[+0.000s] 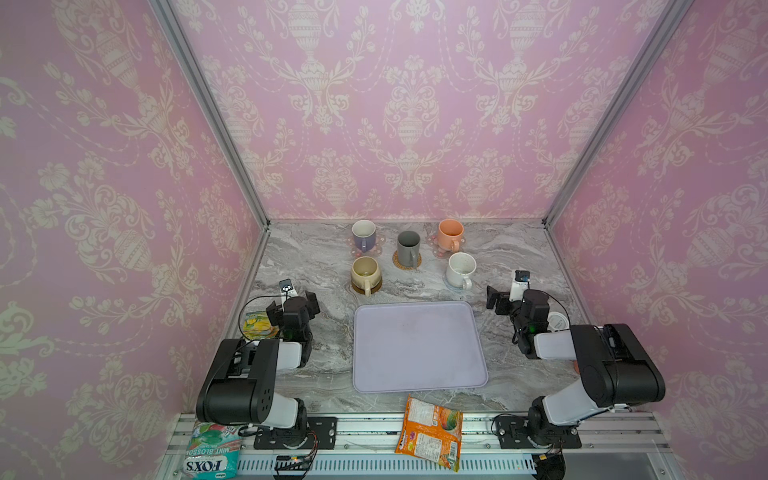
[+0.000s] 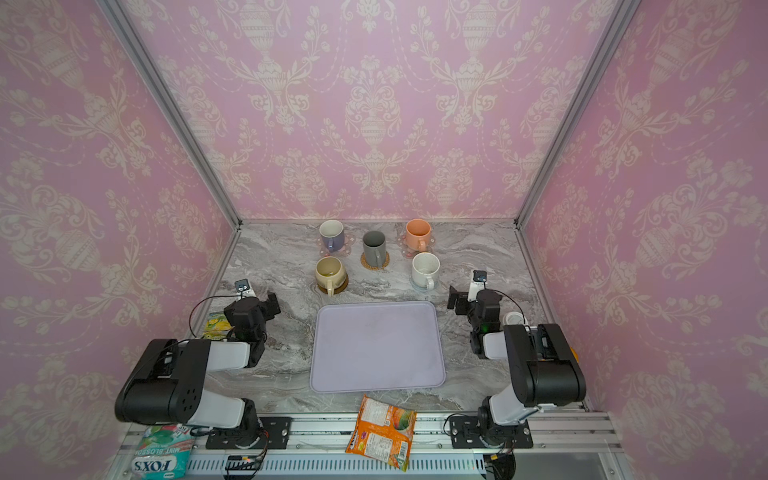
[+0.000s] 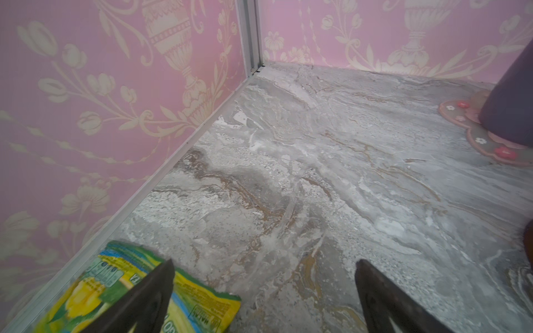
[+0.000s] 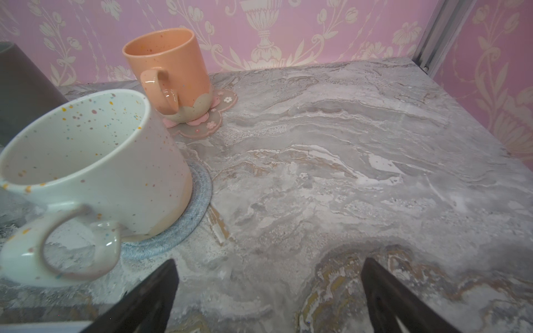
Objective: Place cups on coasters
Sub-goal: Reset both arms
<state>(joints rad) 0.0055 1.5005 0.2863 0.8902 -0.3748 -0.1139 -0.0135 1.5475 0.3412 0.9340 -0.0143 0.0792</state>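
Since all five mugs (image 1: 408, 247) stand on coasters (image 4: 199, 207) behind the lavender tray (image 1: 415, 345), placement appears complete; the left gripper (image 3: 264, 263) and right gripper (image 4: 268, 261), both spread wide and empty, need only withdraw without nudging a handle.

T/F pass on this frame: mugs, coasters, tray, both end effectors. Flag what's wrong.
1. The dark grey mug stands on the woven rattan coaster. True.
2. The lavender tray holds two mugs. False: no mug is on it.
3. The speckled white mug sits on the grey-blue coaster. True.
4. The right end effector is shut on that mug's handle. False: it is open beside the mug, gripping nothing.
5. The peach-orange mug lies on its side. False: it stands upright on a pink flower coaster.
6. The left end effector is open. True.
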